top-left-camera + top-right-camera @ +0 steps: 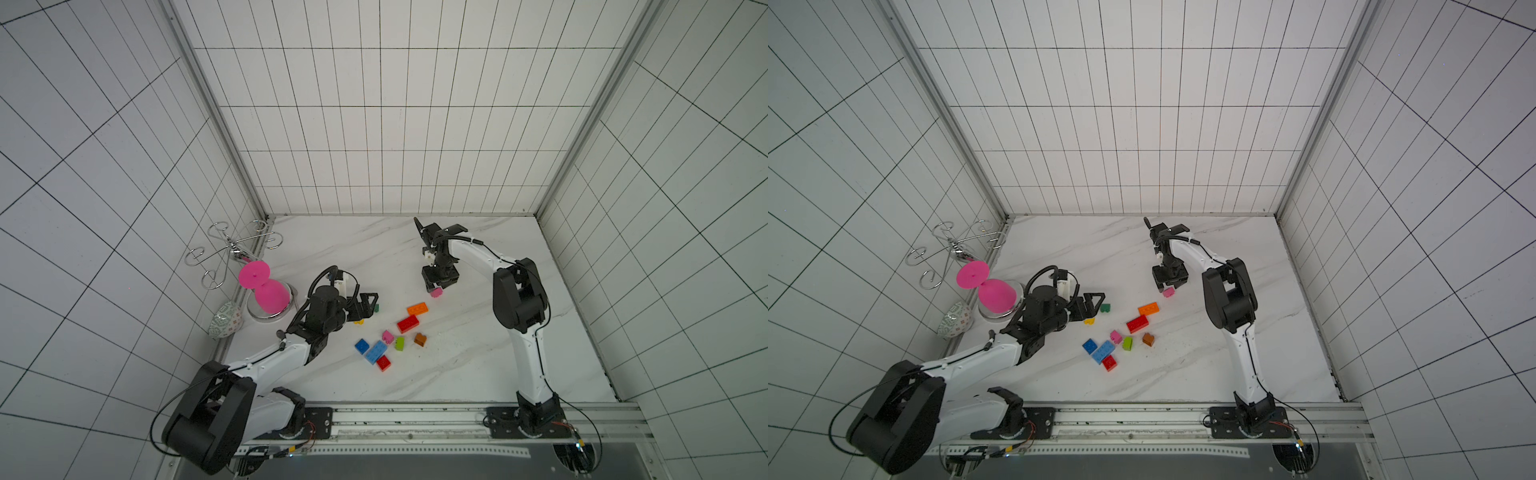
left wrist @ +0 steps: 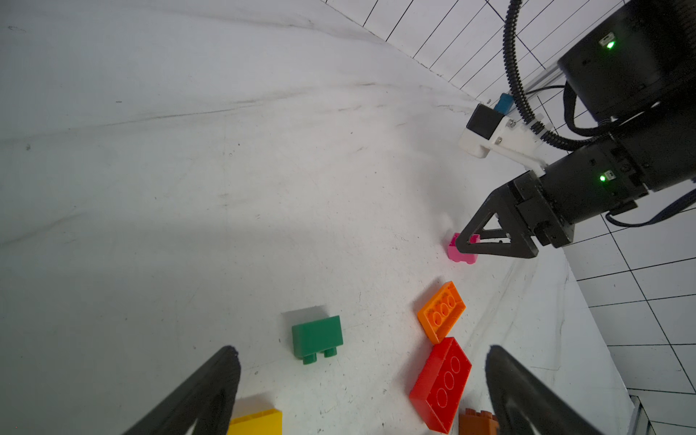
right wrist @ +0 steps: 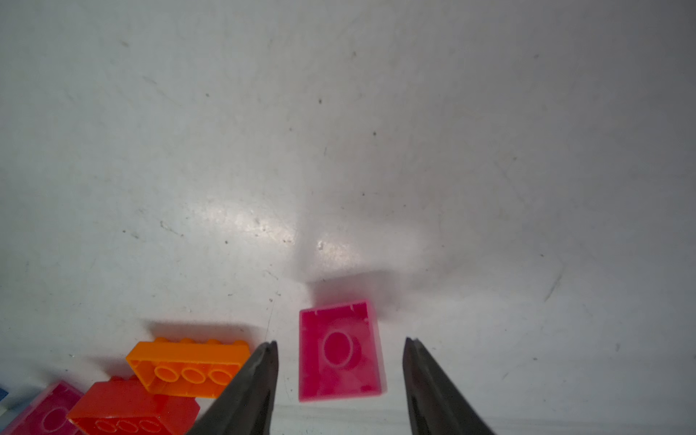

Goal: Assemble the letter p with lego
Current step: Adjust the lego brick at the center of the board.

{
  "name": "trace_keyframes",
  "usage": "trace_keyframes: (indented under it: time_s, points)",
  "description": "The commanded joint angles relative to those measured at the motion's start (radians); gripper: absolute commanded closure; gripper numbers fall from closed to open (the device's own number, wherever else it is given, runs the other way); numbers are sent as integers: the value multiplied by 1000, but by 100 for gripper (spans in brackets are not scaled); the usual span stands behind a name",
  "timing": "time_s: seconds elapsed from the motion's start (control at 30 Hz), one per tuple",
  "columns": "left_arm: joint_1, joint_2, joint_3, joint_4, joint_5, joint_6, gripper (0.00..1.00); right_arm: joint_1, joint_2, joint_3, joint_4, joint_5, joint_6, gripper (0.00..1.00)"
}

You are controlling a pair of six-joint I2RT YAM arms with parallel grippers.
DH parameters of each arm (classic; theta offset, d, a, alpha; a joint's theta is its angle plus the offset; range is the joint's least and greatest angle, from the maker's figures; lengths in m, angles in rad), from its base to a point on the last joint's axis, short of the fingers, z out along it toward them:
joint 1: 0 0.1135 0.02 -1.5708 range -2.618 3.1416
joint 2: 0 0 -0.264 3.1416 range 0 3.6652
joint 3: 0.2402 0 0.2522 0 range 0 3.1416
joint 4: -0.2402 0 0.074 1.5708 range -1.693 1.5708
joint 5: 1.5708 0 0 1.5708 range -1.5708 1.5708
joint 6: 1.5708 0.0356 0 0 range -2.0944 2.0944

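Hourglass [image 1: 271,296], wire rack [image 1: 232,248] near scattered lego [image 1: 407,323]

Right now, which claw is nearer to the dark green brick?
Left. The left claw sits open just short of the dark green brick; the right claw hangs farther off, straddling a pink brick.

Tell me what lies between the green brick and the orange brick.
Nothing: only bare table separates the green brick from the orange brick, as the left wrist view shows.
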Motion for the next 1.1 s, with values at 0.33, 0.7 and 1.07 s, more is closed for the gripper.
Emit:
trace_keyframes:
  time_s: [0.33,0.7,1.07]
  points:
    - [-2,-8,25,-8,-7,7,3,16,92,124,-157,23,-36,48]
    - [-2,-11,25,-8,-6,8,3,28,31,49,-80,27,-14,73]
    - [-7,-9,23,-2,-3,5,3,69,-391,-563,550,87,112,79]
